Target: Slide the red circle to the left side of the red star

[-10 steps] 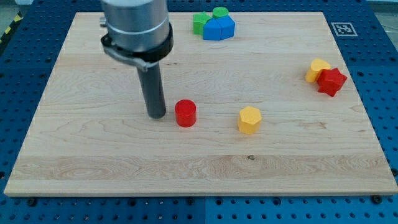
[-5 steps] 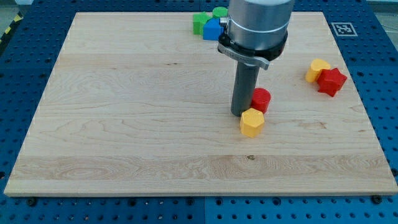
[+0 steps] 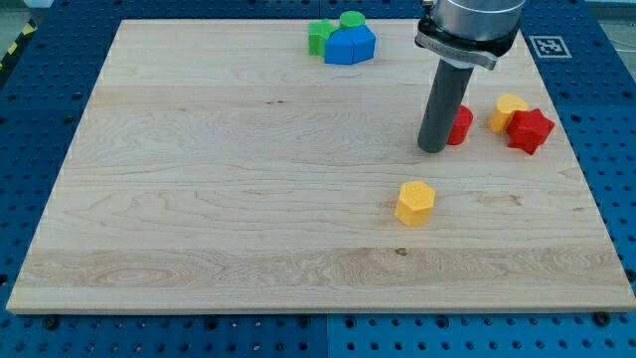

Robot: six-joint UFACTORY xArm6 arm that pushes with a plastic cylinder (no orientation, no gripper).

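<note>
The red circle (image 3: 460,124) sits on the wooden board's right part, partly hidden behind my rod. My tip (image 3: 432,149) touches the circle's left side. The red star (image 3: 530,130) lies further right, near the board's right edge. A yellow block (image 3: 508,110) rests against the star's upper left, between the circle and the star. A small gap separates the red circle from that yellow block.
A yellow hexagon (image 3: 415,203) lies below my tip, toward the view's bottom. A cluster of two blue blocks (image 3: 350,46), a green block (image 3: 319,37) and a green circle (image 3: 351,20) sits at the board's top edge (image 3: 248,22).
My tip swept right across the board, pushing the red circle from the middle to just left of the yellow block by the star. The yellow hexagon was nudged slightly down and right.
</note>
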